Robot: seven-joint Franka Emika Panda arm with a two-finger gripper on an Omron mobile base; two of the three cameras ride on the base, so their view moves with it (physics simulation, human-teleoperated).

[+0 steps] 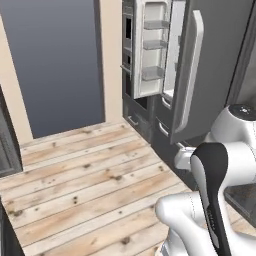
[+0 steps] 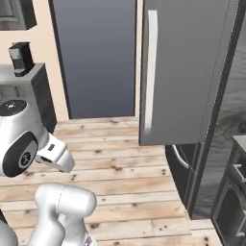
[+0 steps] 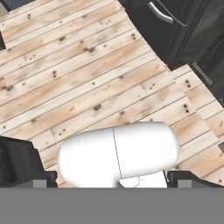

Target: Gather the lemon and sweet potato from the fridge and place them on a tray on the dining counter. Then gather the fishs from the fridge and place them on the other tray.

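Note:
The fridge (image 1: 210, 75) is tall and grey, at the upper right of the left base view. One of its doors (image 1: 152, 47) stands swung open, and the white shelves inside that door look bare. From the right base view I face a grey fridge door (image 2: 187, 72) with a long pale handle (image 2: 151, 72), and drawers below it. My gripper (image 3: 112, 181) is open and holds nothing. Its two dark fingertips (image 3: 26, 175) stand far apart and point down at the wooden floor. The fridge drawers (image 3: 162, 15) lie at the top right of the hand view. The lemon, sweet potato, fish, trays and dining counter are out of view.
Light wooden floor (image 1: 85, 170) stretches out in front of the fridge. A dark wall panel (image 2: 93, 57) stands to the fridge's left. A grey counter with a coffee machine (image 2: 19, 57) is at the far left. A dark cabinet front (image 2: 233, 202) sits at the lower right.

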